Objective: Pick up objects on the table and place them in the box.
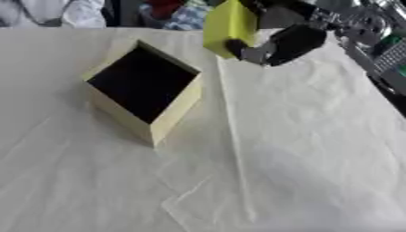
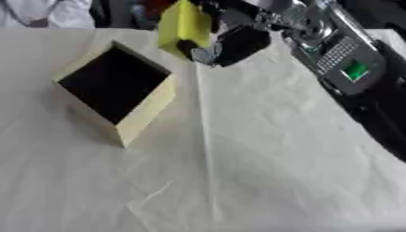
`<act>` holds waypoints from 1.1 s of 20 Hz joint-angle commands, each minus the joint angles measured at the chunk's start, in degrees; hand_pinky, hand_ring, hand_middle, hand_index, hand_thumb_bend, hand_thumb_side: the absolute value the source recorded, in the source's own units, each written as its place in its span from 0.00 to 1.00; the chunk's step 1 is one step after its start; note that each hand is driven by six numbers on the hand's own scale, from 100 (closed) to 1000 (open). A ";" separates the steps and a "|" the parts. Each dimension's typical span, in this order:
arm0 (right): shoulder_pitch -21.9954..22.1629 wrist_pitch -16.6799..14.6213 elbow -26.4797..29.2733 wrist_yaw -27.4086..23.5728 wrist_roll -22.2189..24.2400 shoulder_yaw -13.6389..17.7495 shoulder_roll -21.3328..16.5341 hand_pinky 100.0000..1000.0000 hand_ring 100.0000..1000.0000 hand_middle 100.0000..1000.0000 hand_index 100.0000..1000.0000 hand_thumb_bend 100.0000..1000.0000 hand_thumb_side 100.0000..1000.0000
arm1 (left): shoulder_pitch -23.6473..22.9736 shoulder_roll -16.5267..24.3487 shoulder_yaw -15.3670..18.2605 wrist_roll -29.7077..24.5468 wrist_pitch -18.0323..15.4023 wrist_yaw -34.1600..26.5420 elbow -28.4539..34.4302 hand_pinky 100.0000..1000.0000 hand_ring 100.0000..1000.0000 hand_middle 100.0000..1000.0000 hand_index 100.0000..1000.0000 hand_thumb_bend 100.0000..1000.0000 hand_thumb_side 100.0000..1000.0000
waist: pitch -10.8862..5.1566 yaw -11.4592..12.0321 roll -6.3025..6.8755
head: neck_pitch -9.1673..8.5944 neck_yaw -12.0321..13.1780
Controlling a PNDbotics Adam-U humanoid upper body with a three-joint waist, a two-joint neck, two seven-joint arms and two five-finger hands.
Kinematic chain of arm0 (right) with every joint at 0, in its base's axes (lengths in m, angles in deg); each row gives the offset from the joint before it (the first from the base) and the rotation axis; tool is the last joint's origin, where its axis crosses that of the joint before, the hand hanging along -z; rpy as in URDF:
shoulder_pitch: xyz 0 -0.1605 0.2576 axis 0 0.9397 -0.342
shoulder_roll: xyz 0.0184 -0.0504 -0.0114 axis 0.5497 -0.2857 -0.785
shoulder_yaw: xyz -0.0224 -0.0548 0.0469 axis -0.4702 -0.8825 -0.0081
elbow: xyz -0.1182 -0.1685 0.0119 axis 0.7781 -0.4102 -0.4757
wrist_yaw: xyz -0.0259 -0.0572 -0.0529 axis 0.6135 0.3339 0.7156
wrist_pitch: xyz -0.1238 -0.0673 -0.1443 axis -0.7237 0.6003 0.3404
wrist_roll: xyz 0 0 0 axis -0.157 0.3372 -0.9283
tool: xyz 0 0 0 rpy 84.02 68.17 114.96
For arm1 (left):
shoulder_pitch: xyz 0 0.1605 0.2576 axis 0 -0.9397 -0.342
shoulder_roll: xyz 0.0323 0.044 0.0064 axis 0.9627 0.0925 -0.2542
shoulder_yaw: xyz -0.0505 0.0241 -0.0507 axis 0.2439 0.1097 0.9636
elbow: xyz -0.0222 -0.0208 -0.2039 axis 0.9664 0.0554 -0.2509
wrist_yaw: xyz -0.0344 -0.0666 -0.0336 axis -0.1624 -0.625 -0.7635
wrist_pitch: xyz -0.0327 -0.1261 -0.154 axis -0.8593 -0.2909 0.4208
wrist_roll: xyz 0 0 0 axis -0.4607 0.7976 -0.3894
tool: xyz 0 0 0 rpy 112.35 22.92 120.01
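A yellow block-shaped object (image 1: 228, 27) hangs above the table's far side, held in my right hand (image 1: 285, 43), whose dark fingers curl round its right side and lower edge. The pale wooden box (image 1: 176, 108) with a dark open inside sits left of centre, turned corner-on, a short way below and to the left of the held object. My right arm (image 2: 337, 50) comes in from the upper right. My left hand shows in neither view.
A white creased cloth (image 1: 301, 149) covers the table. People's clothing (image 1: 71, 11) shows along the far edge. A dark strip (image 2: 389, 131) at the right side is my right forearm, over the table.
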 commanded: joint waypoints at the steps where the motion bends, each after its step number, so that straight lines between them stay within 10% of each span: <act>1: -3.68 0.75 -2.76 2.87 0.65 -1.46 2.70 0.45 0.46 0.43 0.70 0.00 0.13 | 1.19 0.11 -0.11 -0.49 0.07 -0.55 1.08 0.69 0.79 0.87 0.63 0.00 0.69 | -0.39 0.30 0.00 | -1.01 -0.80; 14: -21.45 -2.94 -20.70 13.95 5.04 -9.49 14.06 0.47 0.47 0.44 0.71 0.00 0.14 | 7.70 -0.12 0.54 0.89 -6.37 -6.32 1.08 0.67 0.76 0.82 0.64 0.00 0.64 | 2.93 2.92 -0.44 | -3.83 -4.08; 22: -22.02 -8.27 -30.77 20.29 4.13 -11.51 20.70 0.46 0.47 0.44 0.71 0.00 0.17 | 9.18 -0.41 -0.20 -0.95 -7.65 -9.08 1.08 0.67 0.76 0.82 0.64 0.00 0.64 | 3.77 4.00 -0.56 | -4.40 -5.33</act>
